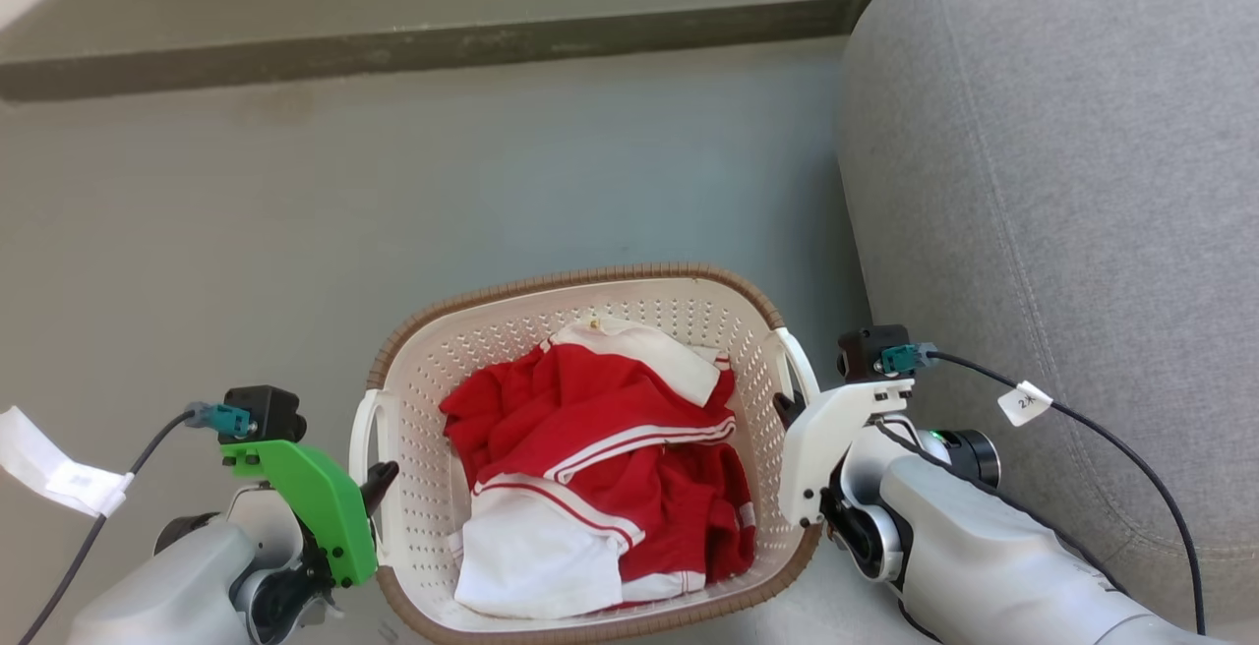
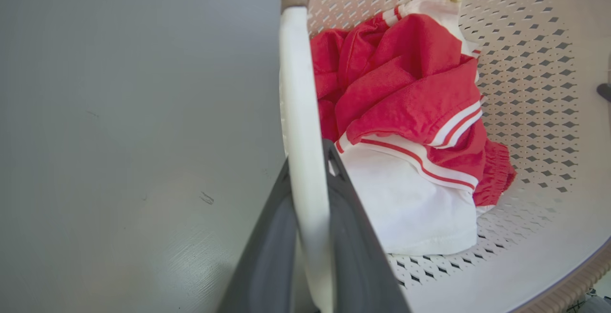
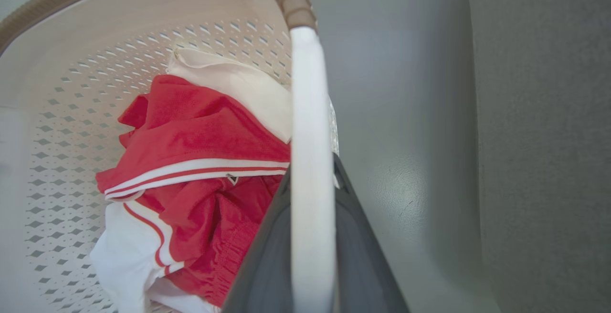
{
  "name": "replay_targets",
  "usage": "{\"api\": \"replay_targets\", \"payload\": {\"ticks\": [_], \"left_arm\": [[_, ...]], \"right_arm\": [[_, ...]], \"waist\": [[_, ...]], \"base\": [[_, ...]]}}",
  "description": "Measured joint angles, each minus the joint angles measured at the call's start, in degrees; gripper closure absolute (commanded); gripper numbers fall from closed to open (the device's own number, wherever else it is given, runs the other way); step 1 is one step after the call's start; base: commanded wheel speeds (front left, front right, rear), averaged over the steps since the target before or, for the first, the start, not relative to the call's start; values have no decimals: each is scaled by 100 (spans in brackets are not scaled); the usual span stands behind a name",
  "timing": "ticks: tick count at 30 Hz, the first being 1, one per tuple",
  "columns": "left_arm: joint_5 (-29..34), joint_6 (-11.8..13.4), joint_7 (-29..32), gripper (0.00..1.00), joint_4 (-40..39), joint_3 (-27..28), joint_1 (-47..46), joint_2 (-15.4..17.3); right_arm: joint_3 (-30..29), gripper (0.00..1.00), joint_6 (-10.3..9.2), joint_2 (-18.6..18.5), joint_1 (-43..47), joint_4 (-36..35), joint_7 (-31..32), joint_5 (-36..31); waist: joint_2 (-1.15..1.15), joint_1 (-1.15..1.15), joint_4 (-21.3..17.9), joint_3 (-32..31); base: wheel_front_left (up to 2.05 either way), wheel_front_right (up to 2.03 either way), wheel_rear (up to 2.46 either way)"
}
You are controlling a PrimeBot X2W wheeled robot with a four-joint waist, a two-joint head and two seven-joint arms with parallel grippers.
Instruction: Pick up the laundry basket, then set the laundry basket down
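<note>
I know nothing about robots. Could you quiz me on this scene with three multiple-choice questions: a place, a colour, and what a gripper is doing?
1. What stands on the robot's right of the cream-white perforated plastic laundry basket?
A. a grey fabric-covered seat
B. a wooden stool
C. a blue bucket

2. What colours are the crumpled clothes in it?
A. black and green
B. red and white
C. all yellow

3. What is the left gripper doing?
A. hanging open above the clothes
B. pressing on the floor
C. gripping the basket's white loop handle

1 A: grey upholstery rises just right of the basket in the head view.
2 B: red cloth with white stripes and panels.
3 C: the handle runs between its two dark fingers in the left wrist view.
</note>
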Motion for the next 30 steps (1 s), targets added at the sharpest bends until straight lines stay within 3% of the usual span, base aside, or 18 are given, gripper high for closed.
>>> {"api": "replay_targets", "payload": {"ticks": [30], "left_arm": [[-52, -4, 590, 100, 466, -48, 1, -282]], "right_arm": [[352, 100, 107, -24, -4, 162, 252, 533]], "waist": [[0, 0, 6, -352]], "base": [[0, 0, 0]]}}
